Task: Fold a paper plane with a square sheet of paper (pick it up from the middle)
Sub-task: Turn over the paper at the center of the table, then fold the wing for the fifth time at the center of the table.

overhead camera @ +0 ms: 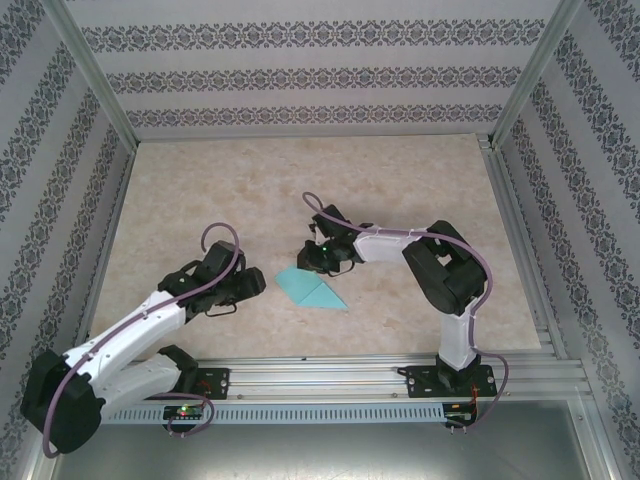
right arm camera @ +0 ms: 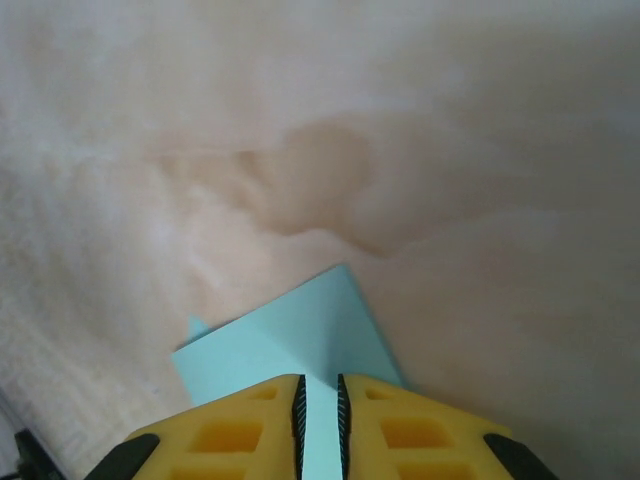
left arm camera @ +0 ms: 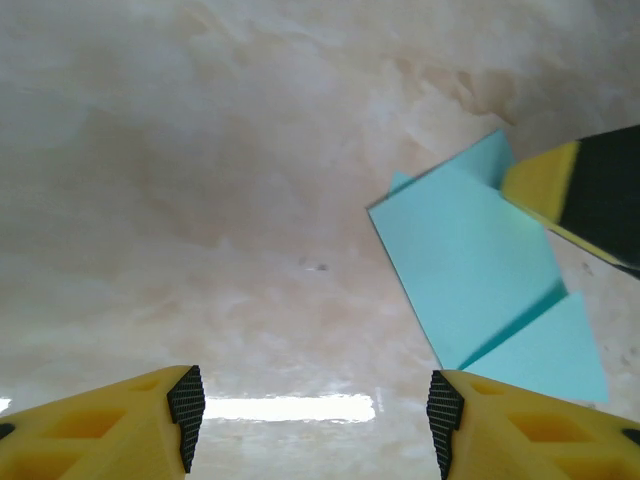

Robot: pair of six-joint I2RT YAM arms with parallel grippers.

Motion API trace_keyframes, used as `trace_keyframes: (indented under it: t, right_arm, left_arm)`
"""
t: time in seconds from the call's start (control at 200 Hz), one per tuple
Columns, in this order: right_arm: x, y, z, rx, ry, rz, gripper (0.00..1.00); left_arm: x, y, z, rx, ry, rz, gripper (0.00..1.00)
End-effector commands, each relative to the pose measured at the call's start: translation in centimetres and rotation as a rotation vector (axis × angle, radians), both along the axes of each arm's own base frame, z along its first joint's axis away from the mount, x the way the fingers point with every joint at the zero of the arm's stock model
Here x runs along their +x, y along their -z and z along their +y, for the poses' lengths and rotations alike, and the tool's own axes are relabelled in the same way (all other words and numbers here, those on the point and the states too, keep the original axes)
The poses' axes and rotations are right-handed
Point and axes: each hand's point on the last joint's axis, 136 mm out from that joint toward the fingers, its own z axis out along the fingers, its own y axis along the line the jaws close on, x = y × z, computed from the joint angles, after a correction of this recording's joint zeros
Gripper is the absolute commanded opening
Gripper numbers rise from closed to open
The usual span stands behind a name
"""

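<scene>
Right pincer (right arm camera: 320,388) straddles folded sheet (right arm camera: 285,340); left pincer (left arm camera: 315,402) nearby

Paper sheet (left arm camera: 460,260) matt, smooth; table (left arm camera: 200,200) glossy, stone-look; frame rails (overhead camera: 400,375) metal.

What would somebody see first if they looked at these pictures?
Most likely the bright turquoise paper, partly folded, lying flat in the middle of the pale table. Next comes the right gripper, its yellow jaws nearly together right at the paper's edge. The left gripper sits open a little way off.
</scene>
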Motion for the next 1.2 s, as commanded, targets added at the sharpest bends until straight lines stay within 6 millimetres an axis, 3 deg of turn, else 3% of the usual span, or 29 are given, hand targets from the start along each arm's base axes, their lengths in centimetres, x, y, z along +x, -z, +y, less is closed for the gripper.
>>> trace_keyframes:
  t: [0.0, 0.095, 0.45, 0.585, 0.794, 1.199]
  right_arm:
    - [0.5, 1.5, -1.7, -0.01, 0.144, 0.011, 0.18]
    - [0.0, 2.7, -3.8, -0.047, 0.293, 0.024, 0.18]
    - [-1.9, 2.7, -5.3, 0.007, 0.732, -0.029, 0.19]
    - [-2.3, 3.2, -5.4, 0.012, 0.748, -0.009, 0.19]
    - [-3.0, 4.2, -5.8, -0.001, 0.739, 0.016, 0.19]
    - [-3.4, 4.6, -6.5, -0.021, 0.709, 0.029, 0.19]
  left_arm:
    - [1.4, -1.8, -2.8, -0.102, 0.097, -0.037, 0.64]
    - [1.6, -1.6, -3.9, -0.133, 0.131, -0.011, 0.65]
    - [3.2, 0.5, -7.9, -0.26, 0.149, 0.138, 0.63]
    - [3.5, 1.9, -8.5, -0.291, 0.108, 0.181, 0.56]
    - [3.8, 3.1, -8.9, -0.313, 0.081, 0.202, 0.54]
    - [4.0, 5.0, -7.1, -0.209, 0.023, 0.246, 0.52]
